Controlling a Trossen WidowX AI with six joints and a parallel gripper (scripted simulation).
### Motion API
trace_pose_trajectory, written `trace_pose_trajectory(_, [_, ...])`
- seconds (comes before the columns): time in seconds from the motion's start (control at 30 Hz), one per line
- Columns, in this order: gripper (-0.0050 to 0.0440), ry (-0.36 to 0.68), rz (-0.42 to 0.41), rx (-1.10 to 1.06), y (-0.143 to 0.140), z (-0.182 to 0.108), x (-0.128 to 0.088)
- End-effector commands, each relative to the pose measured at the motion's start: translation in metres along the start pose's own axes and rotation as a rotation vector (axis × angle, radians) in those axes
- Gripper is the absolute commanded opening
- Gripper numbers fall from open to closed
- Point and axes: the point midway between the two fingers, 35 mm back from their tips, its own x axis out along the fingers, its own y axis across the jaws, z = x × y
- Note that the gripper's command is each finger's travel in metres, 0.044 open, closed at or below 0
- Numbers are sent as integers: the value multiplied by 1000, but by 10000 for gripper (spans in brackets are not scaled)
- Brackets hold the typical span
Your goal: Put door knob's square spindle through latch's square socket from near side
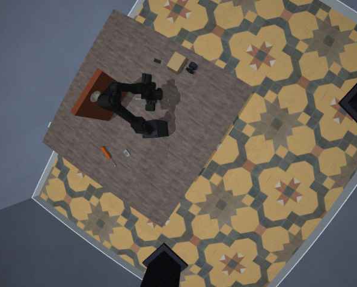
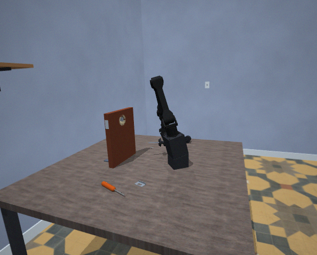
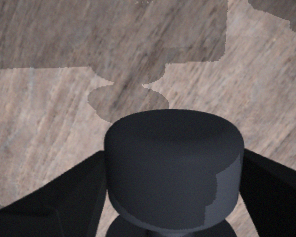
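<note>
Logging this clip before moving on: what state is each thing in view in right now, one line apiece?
Gripper: shut on the door knob.
Door knob: held between the fingers, above the table, not yet in the door.
Door panel: standing upright, its round latch plate with nothing in it.
Screwdriver: lying flat, untouched.
Small metal plate: lying flat near the screwdriver.
Tan box: resting on the table.
</note>
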Motion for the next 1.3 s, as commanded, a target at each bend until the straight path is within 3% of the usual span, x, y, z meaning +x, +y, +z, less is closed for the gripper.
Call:
trace_pose_trajectory(0.0, [0,0,13,-4,4,0,-8])
trace_pose_trajectory(0.3, [0,-8,4,-155,4,-6,-7])
trace_pose_trajectory(1.27, [0,-64,-7,-1327,16,-62,-48])
